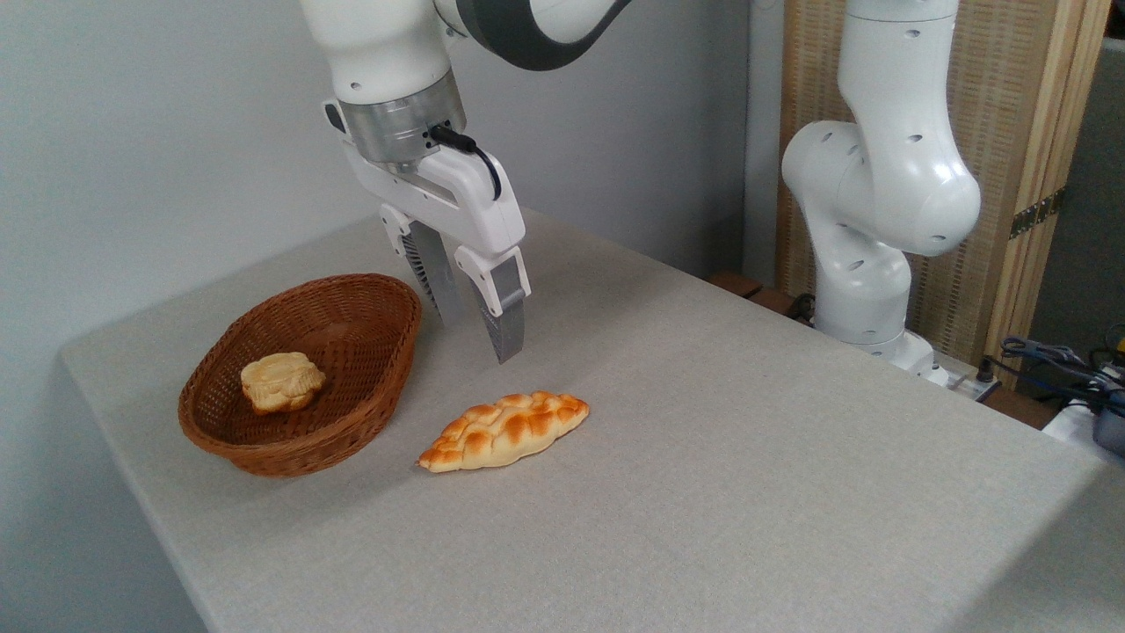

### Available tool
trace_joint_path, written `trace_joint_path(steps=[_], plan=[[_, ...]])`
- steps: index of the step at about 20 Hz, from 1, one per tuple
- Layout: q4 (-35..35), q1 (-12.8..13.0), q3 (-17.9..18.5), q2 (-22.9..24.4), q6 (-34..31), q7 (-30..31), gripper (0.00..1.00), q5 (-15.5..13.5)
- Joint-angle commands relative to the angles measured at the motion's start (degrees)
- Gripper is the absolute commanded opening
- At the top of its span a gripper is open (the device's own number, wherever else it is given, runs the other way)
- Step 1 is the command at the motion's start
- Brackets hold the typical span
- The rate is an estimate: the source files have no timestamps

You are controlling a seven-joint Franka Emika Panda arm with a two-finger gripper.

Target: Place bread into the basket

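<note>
Camera view: gripper (482, 332) held above table (703, 492), fingers apart, empty; bread (503, 431) lying beside basket (369, 409); bun (281, 381) inside.

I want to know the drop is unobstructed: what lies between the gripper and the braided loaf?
Nothing: in the camera view the open gripper hangs above the bread, with only air and bare table between.
</note>
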State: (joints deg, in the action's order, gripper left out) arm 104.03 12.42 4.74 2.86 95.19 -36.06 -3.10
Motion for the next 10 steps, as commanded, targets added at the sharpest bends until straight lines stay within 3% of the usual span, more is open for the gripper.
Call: trace_joint_path(steps=[1,10], plan=[[-0.05,0.41,1.06,0.65,2.80,0.73,1.00,-0.15],[-0.05,0.41,1.06,0.74,2.28,0.81,1.00,-0.15]])
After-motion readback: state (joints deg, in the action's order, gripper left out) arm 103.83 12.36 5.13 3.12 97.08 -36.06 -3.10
